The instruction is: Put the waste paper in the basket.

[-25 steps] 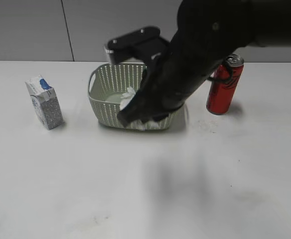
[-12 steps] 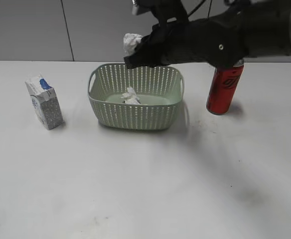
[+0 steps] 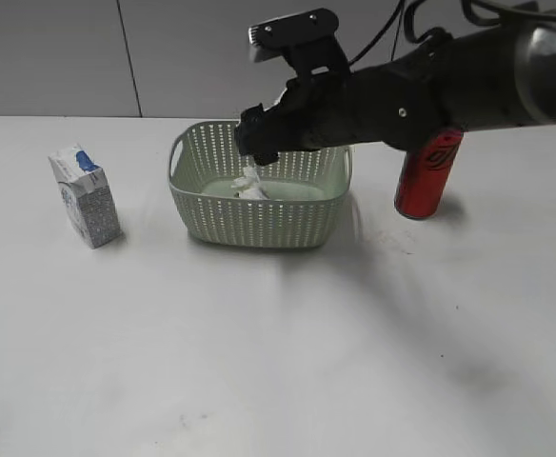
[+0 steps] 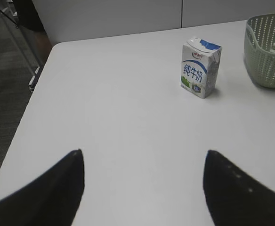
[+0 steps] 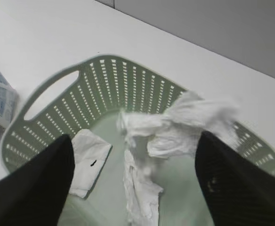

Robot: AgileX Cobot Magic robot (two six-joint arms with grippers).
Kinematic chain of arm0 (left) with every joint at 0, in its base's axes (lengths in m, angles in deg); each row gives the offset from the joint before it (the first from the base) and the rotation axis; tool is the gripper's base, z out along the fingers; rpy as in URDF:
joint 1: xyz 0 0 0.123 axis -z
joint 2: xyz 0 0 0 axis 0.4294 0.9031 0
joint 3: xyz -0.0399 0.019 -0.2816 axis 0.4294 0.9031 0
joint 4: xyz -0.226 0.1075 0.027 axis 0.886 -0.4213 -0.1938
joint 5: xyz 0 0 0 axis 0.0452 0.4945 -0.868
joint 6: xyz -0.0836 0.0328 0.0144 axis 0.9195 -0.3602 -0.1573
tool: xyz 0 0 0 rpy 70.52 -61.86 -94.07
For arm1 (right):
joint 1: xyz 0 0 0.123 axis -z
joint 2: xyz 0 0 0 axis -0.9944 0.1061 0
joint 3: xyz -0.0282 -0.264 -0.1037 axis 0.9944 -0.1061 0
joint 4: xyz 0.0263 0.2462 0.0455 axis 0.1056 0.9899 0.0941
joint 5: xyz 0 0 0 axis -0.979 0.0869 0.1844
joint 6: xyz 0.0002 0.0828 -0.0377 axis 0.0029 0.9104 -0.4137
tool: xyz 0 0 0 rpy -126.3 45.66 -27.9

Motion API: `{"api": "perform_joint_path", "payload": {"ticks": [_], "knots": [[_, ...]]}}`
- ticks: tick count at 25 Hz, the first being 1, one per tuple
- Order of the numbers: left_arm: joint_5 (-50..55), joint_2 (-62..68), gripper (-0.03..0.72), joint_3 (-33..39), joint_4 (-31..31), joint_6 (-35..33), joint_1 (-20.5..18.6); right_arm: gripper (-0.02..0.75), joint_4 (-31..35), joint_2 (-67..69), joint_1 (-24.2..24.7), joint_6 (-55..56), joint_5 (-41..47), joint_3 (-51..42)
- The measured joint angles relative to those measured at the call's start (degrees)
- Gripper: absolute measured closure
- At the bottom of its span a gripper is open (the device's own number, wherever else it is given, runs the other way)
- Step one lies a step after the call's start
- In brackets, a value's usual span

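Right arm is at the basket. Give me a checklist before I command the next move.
1. Right tool above the basket: ok.
2. Its jaws wide apart: ok.
3. Waste paper wad free of the tool: ok; it is dropping into the basket.
4. Other paper inside the basket: ok.
5. Left tool open, empty, away from the basket: ok.
6. Carton and can upright, apart from the basket: ok.
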State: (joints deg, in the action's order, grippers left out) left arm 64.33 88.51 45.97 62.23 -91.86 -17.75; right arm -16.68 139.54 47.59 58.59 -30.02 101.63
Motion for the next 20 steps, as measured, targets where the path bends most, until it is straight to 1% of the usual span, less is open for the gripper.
{"api": "perform_joint_path", "payload": {"ticks": [1,3,7,10,13,15,17,20], "knots": [[0.0,0.0,0.107,0.0,0.0,0.0,0.0,0.140,0.6,-1.4,0.0,0.0,2.8,0.5],[0.0,0.0,0.107,0.0,0.3,0.0,0.0,0.147,1.1,-2.9,0.1,-0.1,13.6,3.4],[0.0,0.0,0.108,0.0,0.0,0.0,0.0,0.150,1.2,-2.9,0.2,-4.8,38.0,13.9],[0.0,0.0,0.108,0.0,0.0,0.0,0.0,0.152,1.6,-2.9,1.1,-8.1,52.1,23.3],[0.0,0.0,0.108,0.0,0.0,0.0,0.0,0.157,2.6,-2.9,4.8,-9.2,59.4,31.1],[0.0,0.0,0.108,0.0,0.0,0.0,0.0,0.160,3.9,-2.9,9.3,-9.4,63.6,33.8],[0.0,0.0,0.108,0.0,0.3,0.0,0.0,0.164,5.4,-2.9,14.1,-9.5,66.5,34.3],[0.0,0.0,0.108,0.0,0.0,0.0,0.0,0.164,7.3,-3.0,21.2,-9.6,67.8,34.3]]}}
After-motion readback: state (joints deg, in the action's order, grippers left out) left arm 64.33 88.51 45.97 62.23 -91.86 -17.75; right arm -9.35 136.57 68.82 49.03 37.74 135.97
